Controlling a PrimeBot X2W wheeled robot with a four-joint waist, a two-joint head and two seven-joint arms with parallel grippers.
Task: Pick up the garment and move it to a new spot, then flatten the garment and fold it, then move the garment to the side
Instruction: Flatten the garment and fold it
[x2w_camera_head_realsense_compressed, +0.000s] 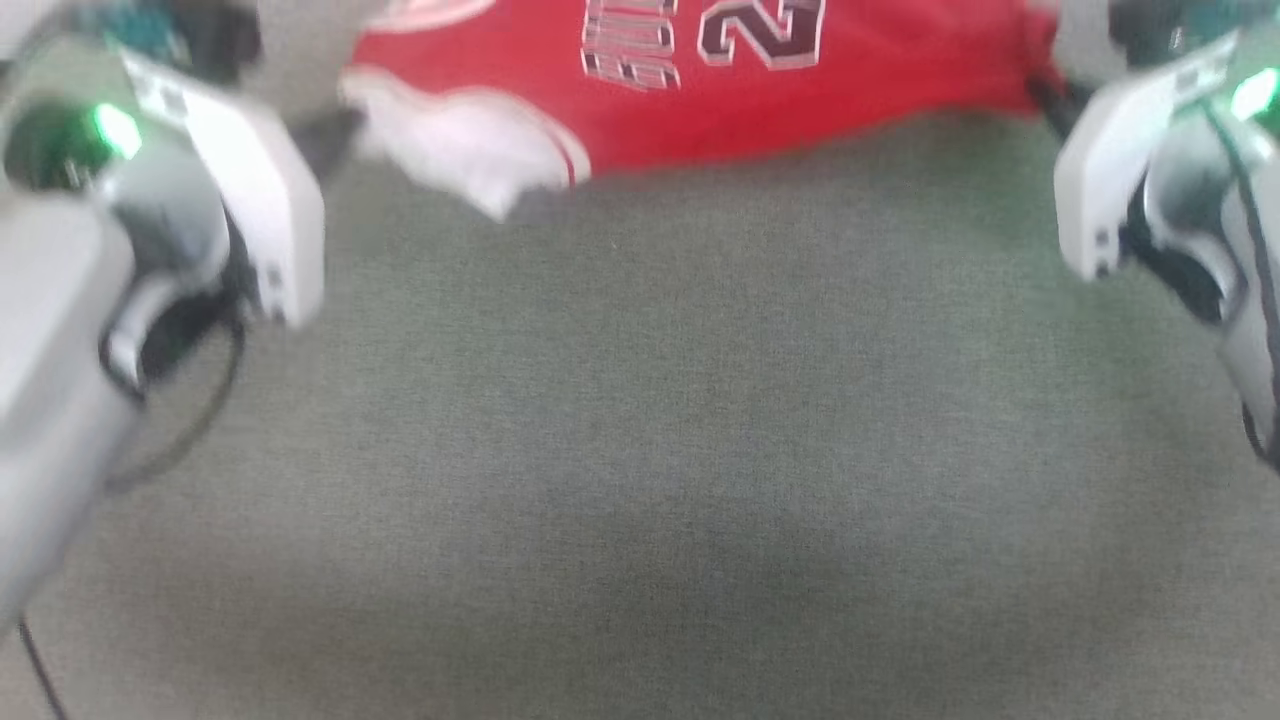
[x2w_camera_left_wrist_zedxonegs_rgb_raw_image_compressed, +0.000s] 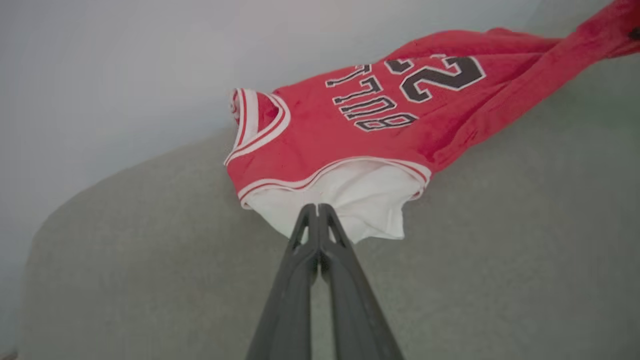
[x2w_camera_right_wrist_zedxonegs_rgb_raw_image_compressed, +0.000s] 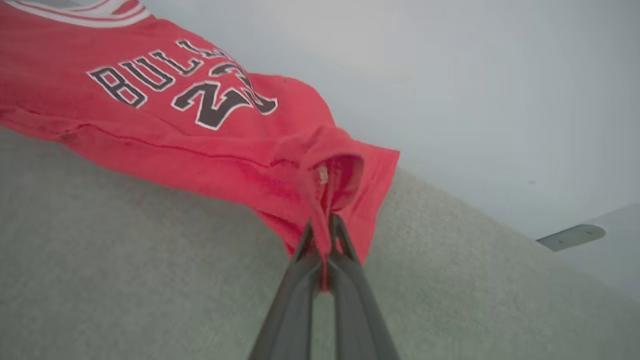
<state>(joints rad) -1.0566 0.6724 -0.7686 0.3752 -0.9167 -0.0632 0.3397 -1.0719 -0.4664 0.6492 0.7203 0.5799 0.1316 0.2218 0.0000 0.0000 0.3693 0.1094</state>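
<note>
My left tool (x2w_camera_left_wrist_zedxonegs_rgb_raw_image_compressed: 317, 212) is closed on the white cloth (x2w_camera_left_wrist_zedxonegs_rgb_raw_image_compressed: 365, 197) of the garment (x2w_camera_head_realsense_compressed: 760, 90), with both dark fingers pinched together over the cloth's edge. My right tool (x2w_camera_right_wrist_zedxonegs_rgb_raw_image_compressed: 324, 227) is closed on a bunched red corner at the garment's other end, and a strip of red cloth runs down between its fingers. The garment is held up over the far part of the grey-green worktop (x2w_camera_head_realsense_compressed: 640, 450), stretched between my two grips. It is chest side up, and its dark, white-edged letters and number are showing. The head view is blurred, and my pale forearms stand over the worktop's left and right sides.
</note>
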